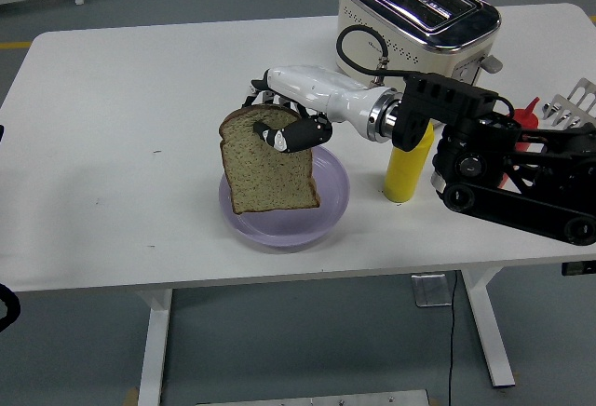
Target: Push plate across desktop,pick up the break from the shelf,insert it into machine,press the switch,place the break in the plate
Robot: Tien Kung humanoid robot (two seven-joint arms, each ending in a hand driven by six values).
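Note:
My right hand (279,127) comes in from the right and is shut on a slice of brown bread (267,167). The slice hangs upright just above the lilac plate (331,212) at the table's middle front, covering much of it. The cream and chrome toaster (419,29) stands at the back right with its slots empty. My left hand is not in view.
A yellow squeeze bottle (408,171) stands right of the plate, partly behind my right forearm. A red squeeze bottle (527,117) is mostly hidden behind the arm. A metal rack (577,103) shows at the right edge.

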